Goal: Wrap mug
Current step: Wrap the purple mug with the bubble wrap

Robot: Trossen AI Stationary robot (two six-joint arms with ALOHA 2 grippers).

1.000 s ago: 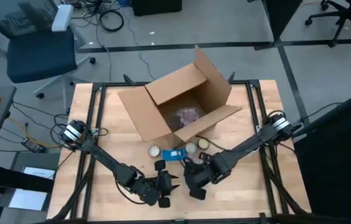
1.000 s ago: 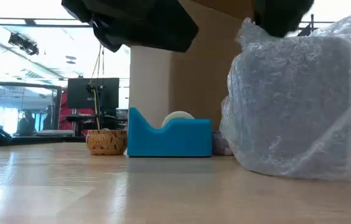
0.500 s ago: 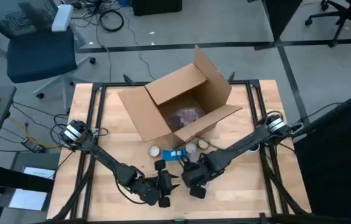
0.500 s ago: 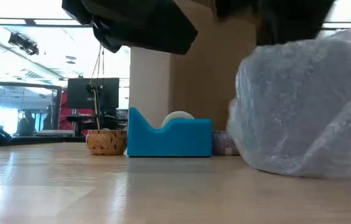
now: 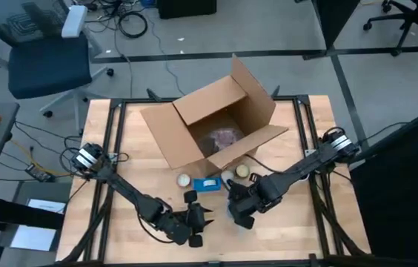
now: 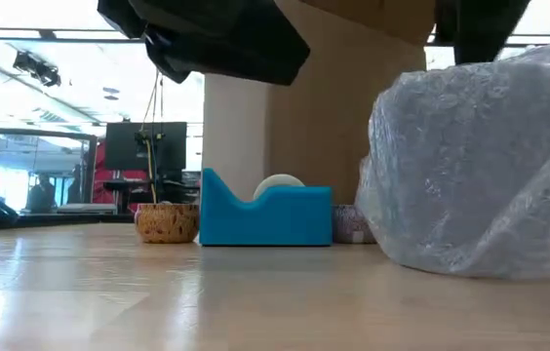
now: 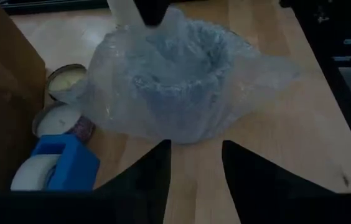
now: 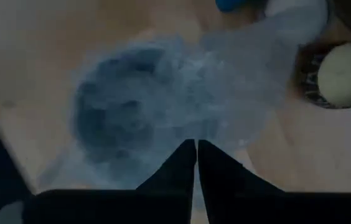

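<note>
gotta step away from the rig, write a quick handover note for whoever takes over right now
Left gripper: open, empty, near the table's front edge, pointing at the bundle.
Right gripper: fingers shut together just above the bundle; whether they pinch any wrap cannot be told.
Mug in bubble wrap: on the table in front of the cardboard box, beside the blue tape dispenser and two candles.
Done: wrap is gathered around the mug, though loose and flared on one side.
Left: probably tuck the loose flap and tape it; no tape shows on the wrap yet.
</note>
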